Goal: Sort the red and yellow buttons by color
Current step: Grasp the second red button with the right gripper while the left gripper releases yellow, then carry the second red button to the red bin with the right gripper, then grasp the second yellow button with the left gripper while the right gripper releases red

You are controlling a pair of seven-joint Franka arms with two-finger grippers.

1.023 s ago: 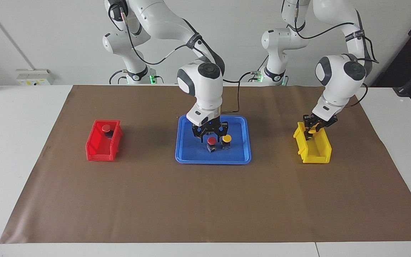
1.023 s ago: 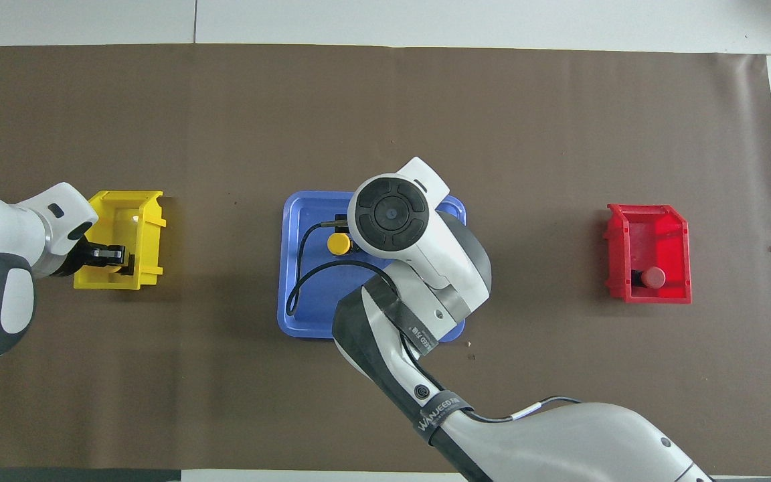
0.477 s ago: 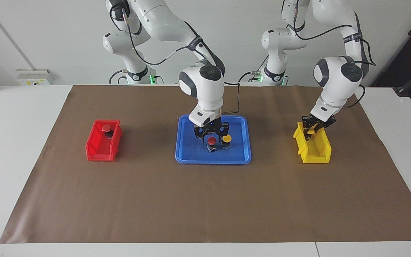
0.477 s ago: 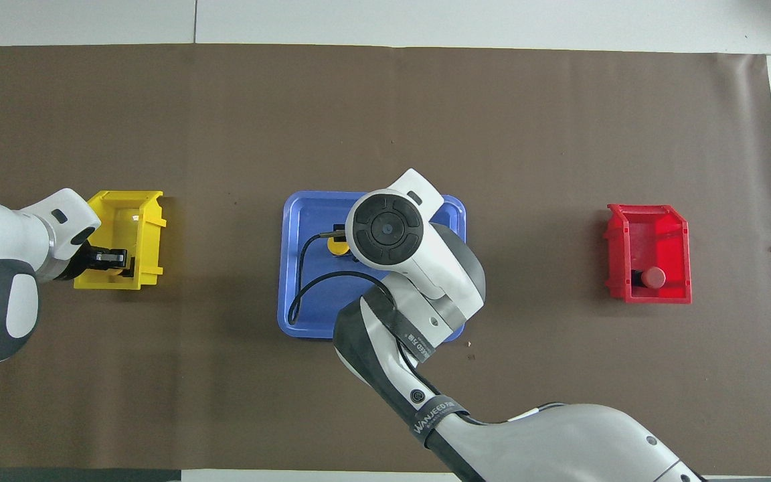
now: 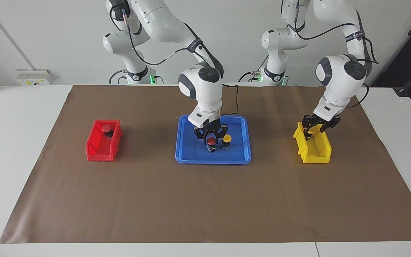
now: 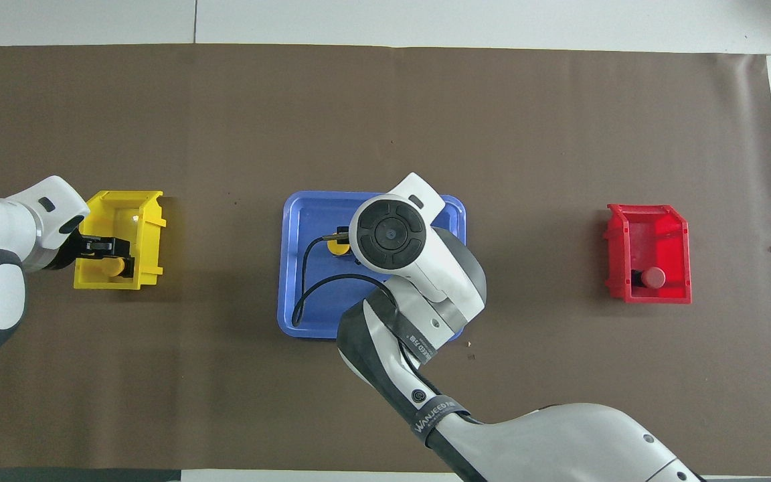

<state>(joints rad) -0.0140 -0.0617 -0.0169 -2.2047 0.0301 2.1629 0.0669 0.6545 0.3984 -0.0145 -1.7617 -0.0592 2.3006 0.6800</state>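
Right pincer (image 5: 211, 137) clenched on red button (image 5: 211, 141) in tray (image 5: 187, 157), apparently; next, lift toward red bin (image 5: 100, 151). Left pincer (image 5: 314, 127) released over yellow bin (image 5: 321, 151), yellow button (image 6: 113, 266) inside.

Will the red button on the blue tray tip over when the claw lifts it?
Probably not. The red button stands upright on a boxy black base, so it should sit steady. The right claw closes around it. Its domed cap looks smooth, so it might slip. It looks stiff, not floppy.
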